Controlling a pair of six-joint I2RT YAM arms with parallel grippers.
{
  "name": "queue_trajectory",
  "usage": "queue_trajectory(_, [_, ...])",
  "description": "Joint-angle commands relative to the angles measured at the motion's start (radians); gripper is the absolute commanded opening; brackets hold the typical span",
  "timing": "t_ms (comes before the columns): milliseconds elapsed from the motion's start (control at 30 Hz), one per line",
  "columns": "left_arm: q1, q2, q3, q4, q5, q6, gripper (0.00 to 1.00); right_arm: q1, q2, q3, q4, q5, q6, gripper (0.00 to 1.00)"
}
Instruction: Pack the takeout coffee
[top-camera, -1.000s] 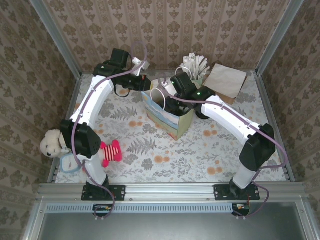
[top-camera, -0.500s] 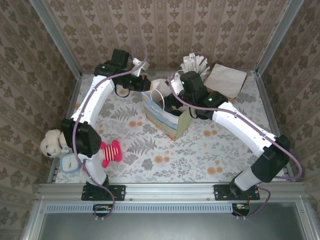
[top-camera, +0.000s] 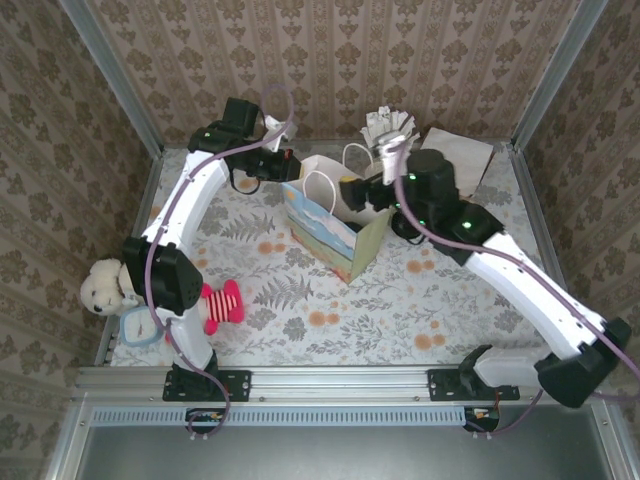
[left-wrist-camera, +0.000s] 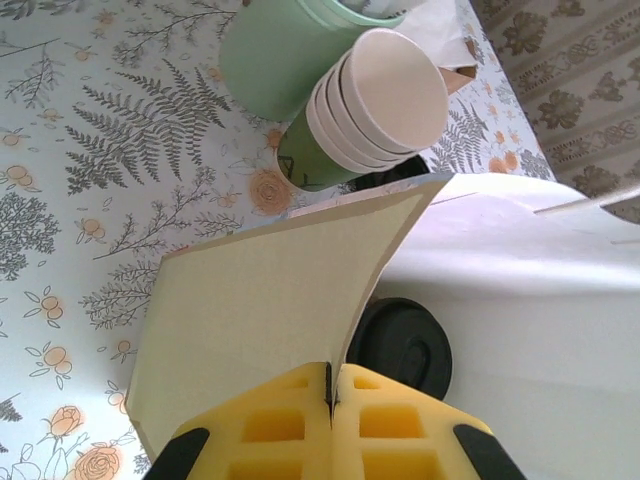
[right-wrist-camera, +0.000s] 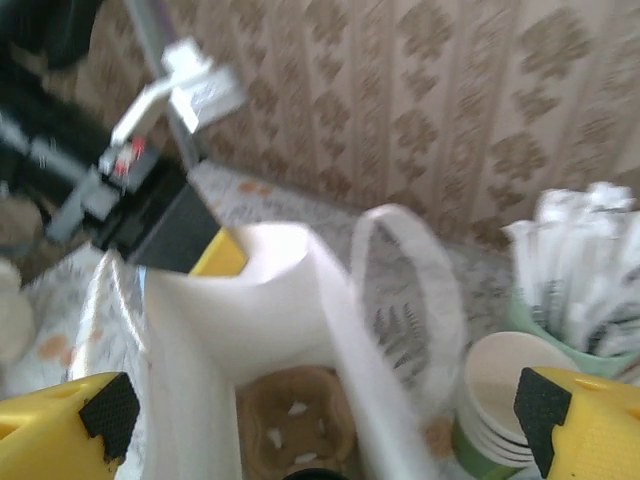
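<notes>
The takeout coffee shows as a round black lid (left-wrist-camera: 402, 345) low inside the open gift bag (top-camera: 335, 238); its cup body is hidden. My left gripper (left-wrist-camera: 330, 388) is shut on the bag's wall (left-wrist-camera: 260, 300) and pinches the rim at the bag's far left corner, where it also shows from above (top-camera: 283, 164). My right gripper (top-camera: 360, 192) hovers over the bag's right side. Its yellow fingers (right-wrist-camera: 60, 425) stand wide apart and open, with nothing between them. Below it, a brown cup carrier (right-wrist-camera: 295, 430) lies on the bag's floor.
A stack of lidless green cups (left-wrist-camera: 375, 110) and a pale green cup of white wrapped sticks (top-camera: 390, 130) stand just behind the bag. A brown paper sheet (top-camera: 455, 160) lies at the back right. A white plush (top-camera: 105, 285) and a red toy (top-camera: 222, 305) lie at the left edge.
My right arm has drawn up and back to the right, out of the bag, with its jaws still open. The left gripper has kept its hold on the bag's rim.
</notes>
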Motion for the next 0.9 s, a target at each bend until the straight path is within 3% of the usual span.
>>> queue_trajectory(0, [0.011, -0.053, -0.034, 0.046, -0.046, -0.077, 0.00, -0.069, -0.063, 0.000, -0.209, 0.070, 0.307, 1.00])
queue_trajectory(133, [0.011, -0.083, -0.069, 0.090, -0.054, -0.120, 0.00, -0.090, 0.009, 0.032, -0.469, 0.030, 0.636, 0.88])
queue_trajectory(233, [0.006, -0.096, -0.080, 0.101, -0.052, -0.127, 0.00, -0.083, 0.100, 0.065, -0.401, -0.081, 0.750, 0.70])
queue_trajectory(300, [0.006, -0.109, -0.091, 0.107, -0.067, -0.130, 0.00, -0.054, 0.161, 0.118, -0.391, -0.077, 0.752, 0.66])
queue_trajectory(433, [0.005, -0.144, -0.151, 0.148, -0.111, -0.188, 0.00, -0.016, 0.311, 0.256, -0.556, -0.011, 0.760, 0.64])
queue_trajectory(600, [-0.004, -0.213, -0.253, 0.217, -0.149, -0.312, 0.02, 0.015, 0.351, 0.293, -0.576, 0.019, 0.725, 0.47])
queue_trajectory(733, [-0.019, -0.272, -0.330, 0.237, -0.161, -0.369, 0.06, 0.008, 0.398, 0.364, -0.591, 0.030, 0.587, 0.28])
queue_trajectory(867, [-0.037, -0.304, -0.364, 0.230, -0.146, -0.381, 0.10, -0.047, 0.477, 0.458, -0.599, -0.051, 0.385, 0.20])
